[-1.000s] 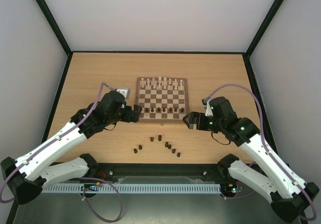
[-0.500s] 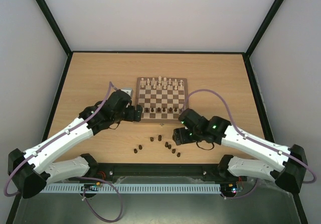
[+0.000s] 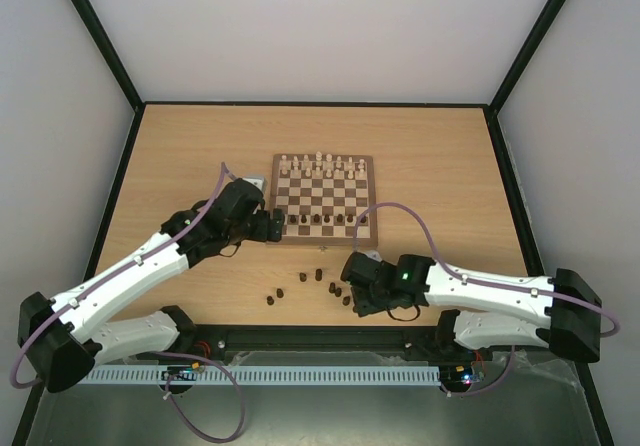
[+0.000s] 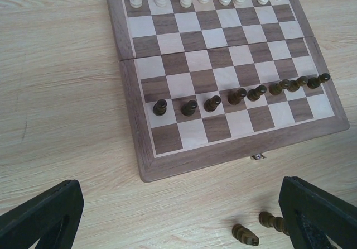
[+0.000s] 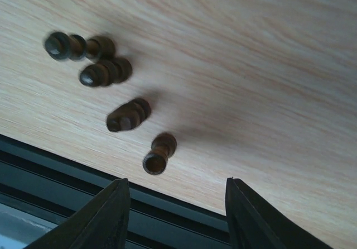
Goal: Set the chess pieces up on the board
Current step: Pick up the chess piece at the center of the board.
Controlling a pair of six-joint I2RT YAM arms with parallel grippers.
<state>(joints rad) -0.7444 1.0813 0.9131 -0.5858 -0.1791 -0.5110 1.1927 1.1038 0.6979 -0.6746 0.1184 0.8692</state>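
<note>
Dark wooden chess pieces (image 5: 159, 154) scattered by near edge of desk (image 3: 180, 166); others stand on board (image 3: 324, 198), mid-desk. Probably light, smooth, roll easily; better pinch at thin waist. Right gripper (image 5: 175, 187) apart, empty, over them. Left gripper (image 4: 178, 210) apart, empty.

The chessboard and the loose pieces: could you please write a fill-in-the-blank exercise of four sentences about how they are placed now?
1. The pale pieces stand at the ___ edge of the board, seen from the arms.
2. Between the row of dark pieces and the board's near edge, the squares are ___.
3. The loose dark pieces below the right gripper rest on the ___, not on the board.
4. The left gripper and the right gripper are both ___.

Missing words: far; empty; table; open.
</note>
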